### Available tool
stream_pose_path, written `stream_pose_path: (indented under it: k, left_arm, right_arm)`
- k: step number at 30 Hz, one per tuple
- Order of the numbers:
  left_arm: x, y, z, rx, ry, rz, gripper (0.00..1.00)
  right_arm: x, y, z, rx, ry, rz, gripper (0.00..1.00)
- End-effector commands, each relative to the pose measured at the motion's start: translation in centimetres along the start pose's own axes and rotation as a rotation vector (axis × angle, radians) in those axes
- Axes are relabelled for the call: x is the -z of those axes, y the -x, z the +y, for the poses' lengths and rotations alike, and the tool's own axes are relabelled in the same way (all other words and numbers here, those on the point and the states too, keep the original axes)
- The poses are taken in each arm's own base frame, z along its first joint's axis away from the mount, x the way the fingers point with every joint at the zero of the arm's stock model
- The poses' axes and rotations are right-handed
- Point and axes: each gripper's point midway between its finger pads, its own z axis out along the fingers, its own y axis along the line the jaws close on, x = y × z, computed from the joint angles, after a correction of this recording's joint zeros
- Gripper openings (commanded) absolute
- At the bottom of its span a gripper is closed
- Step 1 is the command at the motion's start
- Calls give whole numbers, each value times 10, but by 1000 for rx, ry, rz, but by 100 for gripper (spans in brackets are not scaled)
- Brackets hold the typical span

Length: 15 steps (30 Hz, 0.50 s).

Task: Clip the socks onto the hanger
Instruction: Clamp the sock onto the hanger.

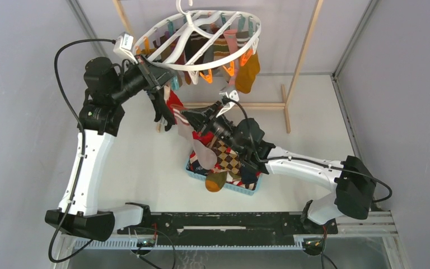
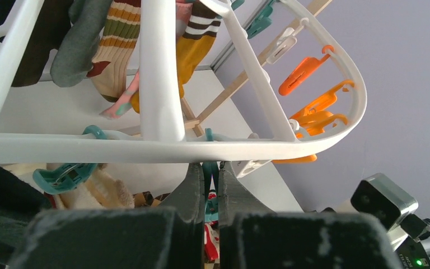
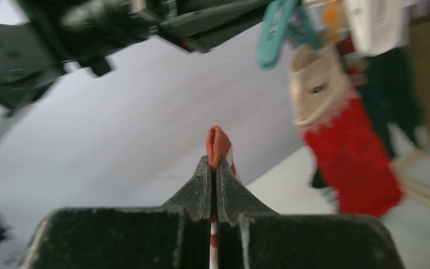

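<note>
**Pincers Both Pinched Tight by the Hanger**

Right pincer (image 3: 213, 165) first: we see its two fingers pressed together on the thin edge of a pale sock with red stripes (image 3: 218, 143). A little fold of the sock pokes out above the tips. From above, we see this pincer held up over the blue basket (image 1: 241, 190), which has more socks (image 1: 227, 159) piled in it.

We see the left pincer (image 2: 211, 168) just under the white rim of the hanger (image 2: 145, 148). Its fingers are nearly closed, with a teal clip (image 2: 209, 179) squeezed between them.

The hanger hangs from a wooden frame (image 1: 305, 50) at the back of the table (image 1: 145, 162). Many things crowd around it. Striped socks and a mustard sock (image 1: 248, 73) dangle from the ring. Orange clips (image 2: 313, 112) hang along its near curve. A dark sock (image 1: 161, 109) droops just beside the left pincer. A red and cream sock (image 3: 353, 162) hangs close to the right pincer's tips, and the black left arm (image 3: 89, 28) crosses above them.
</note>
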Motion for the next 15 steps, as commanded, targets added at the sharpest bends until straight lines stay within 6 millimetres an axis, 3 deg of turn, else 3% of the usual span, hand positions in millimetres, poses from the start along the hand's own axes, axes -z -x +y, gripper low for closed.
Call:
stream_pose_path:
  k: [1, 15]
  left_arm:
    - [9, 0, -4, -18, 47, -11, 0]
    - [7, -2, 6, -20, 105, -16, 0]
  right_arm:
    - [-11, 15, -39, 269, -214, -8, 0]
    - [-37, 34, -27, 382, -226, -35, 0]
